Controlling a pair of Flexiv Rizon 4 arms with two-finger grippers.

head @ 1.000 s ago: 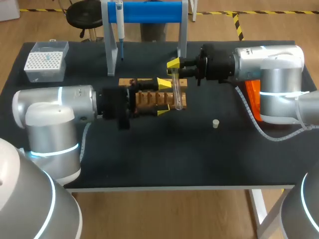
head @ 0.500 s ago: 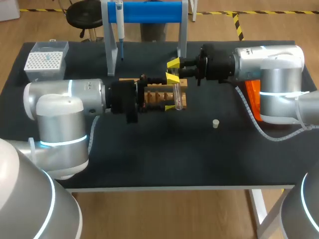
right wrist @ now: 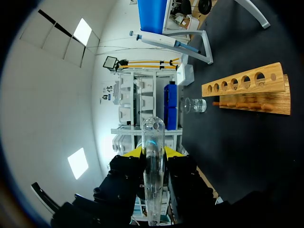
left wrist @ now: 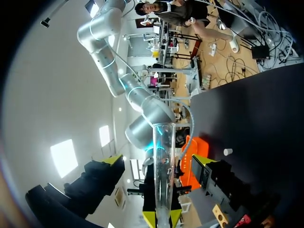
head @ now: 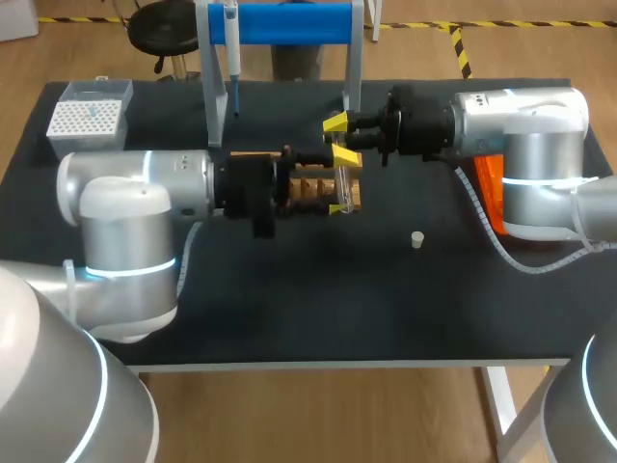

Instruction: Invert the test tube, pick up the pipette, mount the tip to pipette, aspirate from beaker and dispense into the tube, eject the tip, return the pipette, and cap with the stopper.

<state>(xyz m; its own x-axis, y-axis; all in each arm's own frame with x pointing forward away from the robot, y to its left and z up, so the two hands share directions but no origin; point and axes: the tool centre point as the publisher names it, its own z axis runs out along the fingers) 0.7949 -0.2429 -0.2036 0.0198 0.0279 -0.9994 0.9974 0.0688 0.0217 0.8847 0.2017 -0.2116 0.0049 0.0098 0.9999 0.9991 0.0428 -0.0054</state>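
Observation:
My right gripper (head: 339,137) is shut on the back part of a clear glass test tube (head: 341,178), which is held roughly level over the wooden rack (head: 310,189). In the right wrist view the tube (right wrist: 153,137) runs between the yellow tips of the right gripper (right wrist: 153,153). My left gripper (head: 340,183) is open, one finger on each side of the tube's front part. In the left wrist view the tube (left wrist: 164,171) lies in the gap of the left gripper (left wrist: 156,161) without touching either finger. The pipette (head: 232,58) hangs on the blue stand. The stopper (head: 416,239) lies on the mat.
A tip box (head: 90,118) sits at the back left. A small glass beaker (right wrist: 194,105) stands beside the rack (right wrist: 247,92). An orange object (head: 489,188) lies under my right arm. The blue stand (head: 289,24) rises behind the rack.
My left arm has moved to the right, bringing its open fingers around the tube. The right gripper and the tube have stayed where they were.

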